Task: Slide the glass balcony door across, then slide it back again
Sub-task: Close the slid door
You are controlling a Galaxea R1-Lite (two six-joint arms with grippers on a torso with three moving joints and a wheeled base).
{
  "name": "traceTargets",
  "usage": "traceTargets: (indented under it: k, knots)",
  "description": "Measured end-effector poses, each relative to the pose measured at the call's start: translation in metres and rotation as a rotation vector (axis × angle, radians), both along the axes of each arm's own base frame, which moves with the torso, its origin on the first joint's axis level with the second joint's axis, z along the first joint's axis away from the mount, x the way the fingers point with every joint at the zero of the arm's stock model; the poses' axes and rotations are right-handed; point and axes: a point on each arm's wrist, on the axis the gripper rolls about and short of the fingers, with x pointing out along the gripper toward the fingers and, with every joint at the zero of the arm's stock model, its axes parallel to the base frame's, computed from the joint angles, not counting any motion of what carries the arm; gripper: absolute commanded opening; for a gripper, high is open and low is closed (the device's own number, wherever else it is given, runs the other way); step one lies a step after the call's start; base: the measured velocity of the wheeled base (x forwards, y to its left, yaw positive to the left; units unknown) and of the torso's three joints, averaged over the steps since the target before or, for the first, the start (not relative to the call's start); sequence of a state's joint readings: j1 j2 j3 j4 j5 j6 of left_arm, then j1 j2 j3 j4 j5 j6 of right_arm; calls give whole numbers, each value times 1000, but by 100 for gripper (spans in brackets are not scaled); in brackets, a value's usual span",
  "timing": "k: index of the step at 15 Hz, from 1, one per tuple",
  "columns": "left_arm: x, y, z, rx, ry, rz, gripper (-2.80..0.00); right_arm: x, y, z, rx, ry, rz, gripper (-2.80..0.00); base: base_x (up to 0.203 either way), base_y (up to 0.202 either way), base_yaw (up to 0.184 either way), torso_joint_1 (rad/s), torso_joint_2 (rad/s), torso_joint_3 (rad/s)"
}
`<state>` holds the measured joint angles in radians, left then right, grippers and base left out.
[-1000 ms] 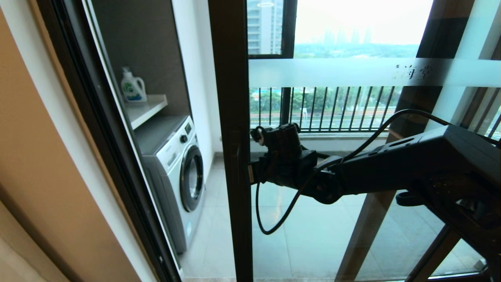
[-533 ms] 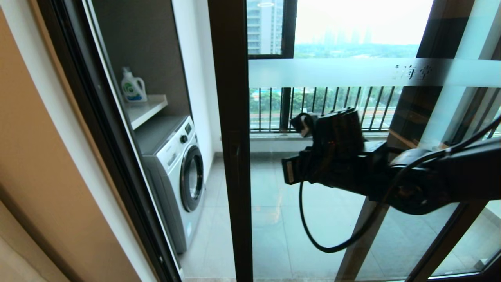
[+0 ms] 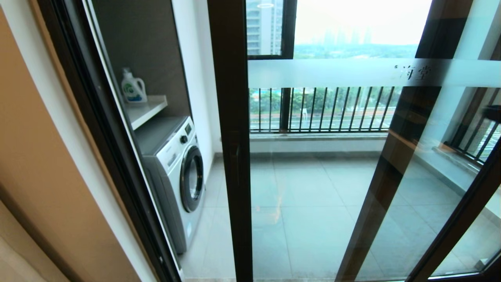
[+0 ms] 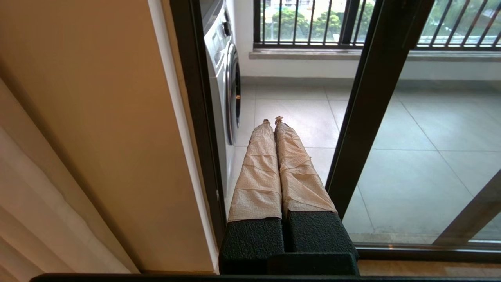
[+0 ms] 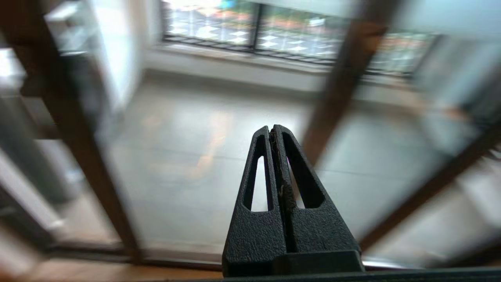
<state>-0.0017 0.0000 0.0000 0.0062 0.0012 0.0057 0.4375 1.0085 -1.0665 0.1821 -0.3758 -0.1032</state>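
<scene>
Left gripper (image 4: 273, 122), right gripper (image 5: 271, 129): jaws closed, empty.

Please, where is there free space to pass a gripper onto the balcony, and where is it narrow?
An open gap lies between the glass balcony door frame and the dark jamb. It is crowded low on the left by the washing machine. The shelf has bare room beside the detergent bottle. The left gripper points at this gap.

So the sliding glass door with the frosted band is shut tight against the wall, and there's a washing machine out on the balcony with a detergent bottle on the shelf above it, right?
Not quite. The glass balcony door is not shut: the head view shows an open gap between its dark frame and the wall. The washing machine and detergent bottle on the shelf above show through that gap, as you said.
</scene>
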Motion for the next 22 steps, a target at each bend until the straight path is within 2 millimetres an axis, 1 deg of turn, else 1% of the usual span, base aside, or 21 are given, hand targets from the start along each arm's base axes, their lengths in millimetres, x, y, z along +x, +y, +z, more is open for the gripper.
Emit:
traceTargets:
  k: [1,2,3,4,6,7,8,9,10,12,14,16,18,19,21,22]
  knots:
    - [0,0,0,0,0,0,-280,-29,-20,1,-45,-25,-90,-280,0,0,0,0,0,0]
    - [0,0,0,0,0,0,-280,-55,-35,-1,-88,-41,-197,-280,0,0,0,0,0,0]
    - [0,0,0,0,0,0,-280,-78,-44,-3,-120,-59,-287,-280,0,0,0,0,0,0]
    - [0,0,0,0,0,0,-280,-104,-48,-8,-140,-94,-346,-280,0,0,0,0,0,0]
    - [0,0,0,-1,0,0,-280,-148,-45,-26,-128,-188,-357,-280,0,0,0,0,0,0]
    - [0,0,0,-1,0,0,-280,-165,-42,-35,-83,-246,-348,-280,0,0,0,0,0,0]
    - [0,0,0,-1,0,0,-280,-175,-39,-45,-5,-287,-333,-280,0,0,0,0,0,0]
    - [0,0,0,-1,0,0,-280,-181,-37,-51,73,-315,-317,-280,0,0,0,0,0,0]
    - [0,0,0,-1,0,0,-280,-185,-35,-55,114,-332,-292,-280,0,0,0,0,0,0]
    - [0,0,0,-1,0,0,-280,-190,-35,-58,78,-345,-240,-280,0,0,0,0,0,0]
    - [0,0,0,-1,0,0,-280,-195,-43,-63,42,-332,-217,-280,0,0,0,0,0,0]
    - [0,0,0,-1,0,0,-280,-202,-47,-70,20,-326,-215,-280,0,0,0,0,0,0]
    - [0,0,0,-1,0,0,-280,-211,-45,-89,-13,-301,-176,-280,0,0,0,0,0,0]
    - [0,0,0,-1,0,0,-280,-217,-43,-104,-23,-274,-155,-280,0,0,0,0,0,0]
    - [0,0,0,-1,0,0,-280,-223,-41,-136,8,-130,-119,-280,0,0,0,0,0,0]
    - [0,0,0,-1,0,0,-280,-219,-40,-154,33,-34,-89,-280,0,0,0,0,0,0]
